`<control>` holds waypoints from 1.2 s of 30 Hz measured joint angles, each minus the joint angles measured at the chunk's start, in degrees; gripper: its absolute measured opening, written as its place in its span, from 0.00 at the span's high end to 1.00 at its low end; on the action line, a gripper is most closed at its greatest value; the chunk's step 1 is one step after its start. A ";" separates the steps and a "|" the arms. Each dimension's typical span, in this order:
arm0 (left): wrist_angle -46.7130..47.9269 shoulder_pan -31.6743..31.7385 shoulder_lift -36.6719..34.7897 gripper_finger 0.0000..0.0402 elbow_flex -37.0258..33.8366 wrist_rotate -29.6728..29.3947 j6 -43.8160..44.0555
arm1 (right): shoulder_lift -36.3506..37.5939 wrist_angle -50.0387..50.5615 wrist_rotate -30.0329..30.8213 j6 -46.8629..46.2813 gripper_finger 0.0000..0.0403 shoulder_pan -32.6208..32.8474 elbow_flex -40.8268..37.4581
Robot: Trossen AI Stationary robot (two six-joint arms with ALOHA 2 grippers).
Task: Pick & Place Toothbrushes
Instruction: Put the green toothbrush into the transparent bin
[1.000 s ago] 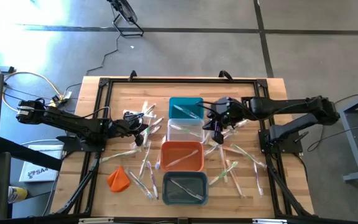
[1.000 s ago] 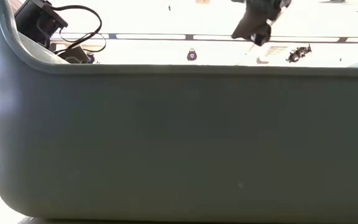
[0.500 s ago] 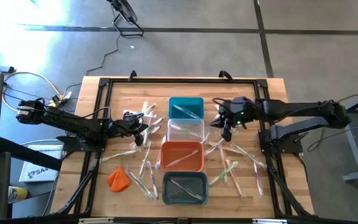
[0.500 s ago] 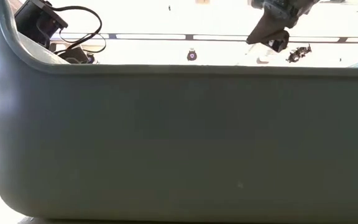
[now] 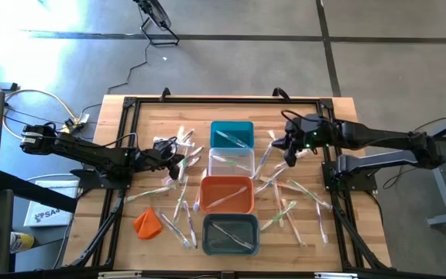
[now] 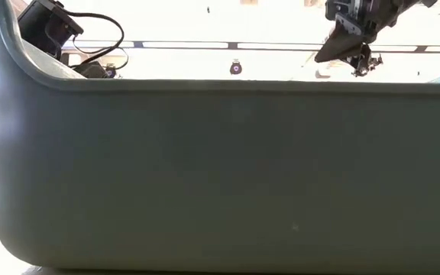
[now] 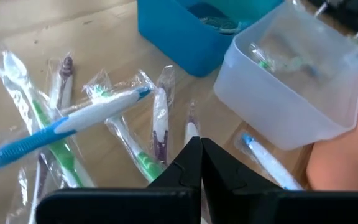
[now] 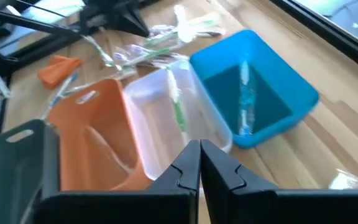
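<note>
Far left: orange cloth lump near the bench's front-left, apart from everything else.

Next, left tool low over the loose toothbrushes left of the bins, fingers pressed together, nothing between them. In the left wrist view, closed tips above several wrapped brushes; a blue-and-white toothbrush lying slantwise just beyond, long axis running crosswise to the tool's line of sight.

Middle: four bins in a row from far edge to near edge: teal bin, clear bin, orange bin, grey bin. At least one brush visible in each.

Right of the bins: right tool raised, beside the teal bin and the clear one, fingers together, empty. Below and forward of it, a scatter of right-side brushes spread toward the near edge, most lying at slants.

Deciding relation, as a judgement: each arm nearer its own pile. For the left tool, nearest brushes directly beneath and just ahead; opening first, then turning the wrist so the fingers straddle a handle across its long axis. For the right tool, pile lying toward the near edge, so a reach forward and down needed.
</note>
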State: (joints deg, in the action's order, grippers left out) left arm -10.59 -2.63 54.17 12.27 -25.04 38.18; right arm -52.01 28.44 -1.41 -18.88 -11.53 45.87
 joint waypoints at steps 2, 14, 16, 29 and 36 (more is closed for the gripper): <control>0.00 0.02 0.00 1.00 0.00 -0.07 3.19 | 0.03 -0.30 -0.02 1.28 0.99 -1.14 0.00; 0.01 0.00 0.00 1.00 0.00 -3.65 14.39 | -2.93 -1.31 2.87 5.04 0.99 -6.62 0.02; 0.07 0.01 0.02 1.00 0.00 -6.55 14.30 | -3.50 -1.52 2.82 5.03 0.99 -6.62 0.02; -0.39 0.02 0.02 1.00 -0.02 -16.44 5.29 | -4.70 -5.42 2.85 5.80 0.99 -6.51 0.04; -10.10 0.02 0.02 1.00 -0.04 -11.99 -17.00 | -4.68 -8.63 2.75 8.09 0.99 -6.53 0.04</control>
State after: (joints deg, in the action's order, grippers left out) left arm -20.69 -2.61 54.19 12.23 -37.03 21.18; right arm -56.69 19.82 1.34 -10.79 -18.06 45.91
